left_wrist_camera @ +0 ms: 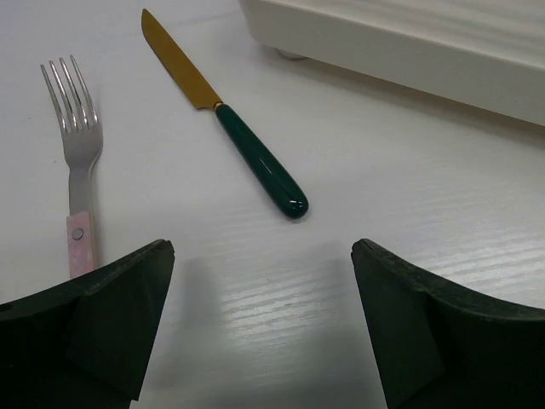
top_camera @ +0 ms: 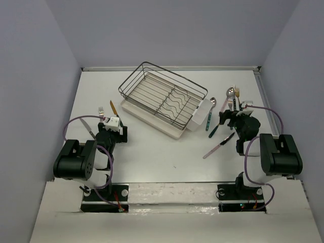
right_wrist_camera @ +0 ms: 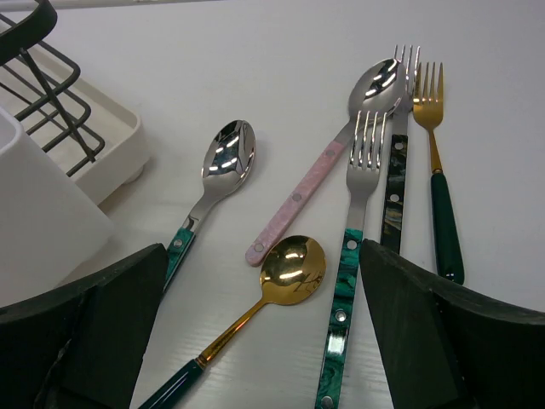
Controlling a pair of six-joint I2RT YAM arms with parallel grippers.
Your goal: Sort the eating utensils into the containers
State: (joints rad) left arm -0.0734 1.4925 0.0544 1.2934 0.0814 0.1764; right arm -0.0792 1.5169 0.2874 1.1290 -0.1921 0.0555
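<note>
In the left wrist view a silver fork with a pink handle [left_wrist_camera: 82,162] and a gold knife with a dark green handle [left_wrist_camera: 226,115] lie flat on the white table. My left gripper [left_wrist_camera: 262,251] hovers open just short of them, holding nothing. In the right wrist view my right gripper [right_wrist_camera: 262,249] stands open over a gold spoon [right_wrist_camera: 289,271]. Around it lie a teal-handled spoon [right_wrist_camera: 223,162], a pink-handled spoon [right_wrist_camera: 341,153], a teal-handled fork [right_wrist_camera: 358,196], a dark-handled fork [right_wrist_camera: 398,170] and a gold fork [right_wrist_camera: 436,170]. The white containers [top_camera: 200,117] sit at the rack's right corner.
The black wire dish rack [top_camera: 162,96] rests on a cream tray [top_camera: 152,119] mid-table. A pink-handled knife [top_camera: 218,145] lies alone in front of the right gripper [top_camera: 230,119]. The left gripper [top_camera: 112,124] is left of the tray. Grey walls enclose the table.
</note>
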